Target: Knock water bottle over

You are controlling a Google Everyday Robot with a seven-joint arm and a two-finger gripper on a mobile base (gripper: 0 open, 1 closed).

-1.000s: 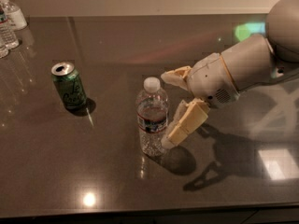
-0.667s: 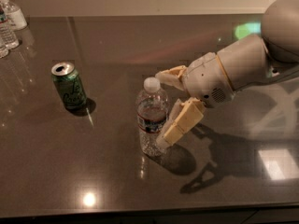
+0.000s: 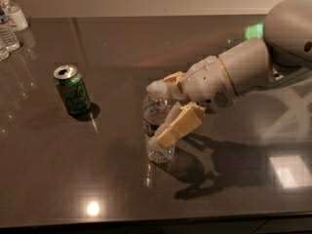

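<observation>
— Water bottle (image 3: 155,118) first: where do we find it?
— We see it upright near the middle of the dark glossy table (image 3: 122,189), white cap (image 3: 157,87) on top, dark label band around its middle.
— And the gripper (image 3: 161,110)?
— It reaches in from the right on the pale arm (image 3: 243,67) and sits right at the water bottle. We see its fingers (image 3: 178,126) spread apart with the bottle between them. One lies across the near side of the bottle, slanting down to the left. The other shows on the far side, just right of the cap.
— Do we see them squeezing it?
— We cannot tell; the near finger overlaps the bottle, but contact is unclear.
— What else do we have on the table?
— A green can (image 3: 72,89) stands upright to the left, well apart from the bottle. In the far left corner we make out a pump-top bottle (image 3: 13,13) and clear bottles (image 3: 7,33) beside it.
</observation>
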